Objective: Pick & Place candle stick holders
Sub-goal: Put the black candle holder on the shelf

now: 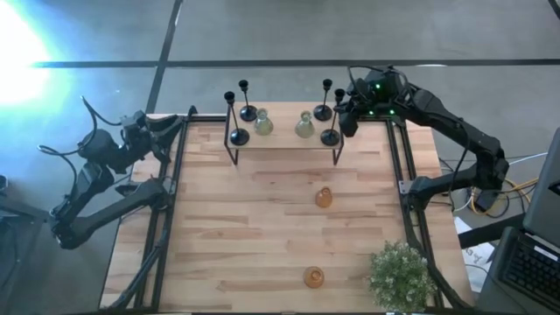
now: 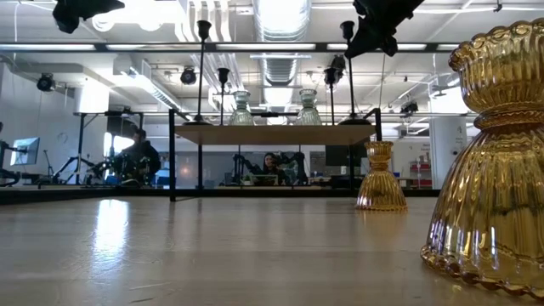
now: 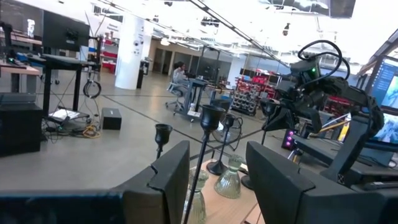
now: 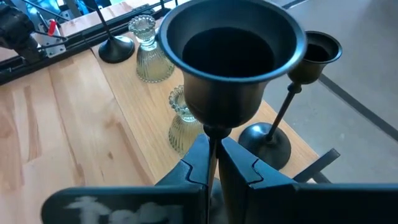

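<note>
Black holder (image 4: pixel 233 68) was held by thin stem in right gripper (image 4: pixel 212 163), fingers pinched shut on it, at shelf's (image 1: pixel 284 142) right end beside second black holder (image 4: pixel 311 81). Risk judged: stem could pivot in narrow pinch, base could clip neighbour on lowering. Long axis upright, cup upward. Left gripper (image 3: pixel 214 180) was parked partly open, empty, over table's back-left corner.

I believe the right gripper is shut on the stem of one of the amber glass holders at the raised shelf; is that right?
Not quite: the right gripper is shut on the stem of a black candle stick holder, as the right wrist view shows. Both amber glass holders stand untouched on the table.
</note>
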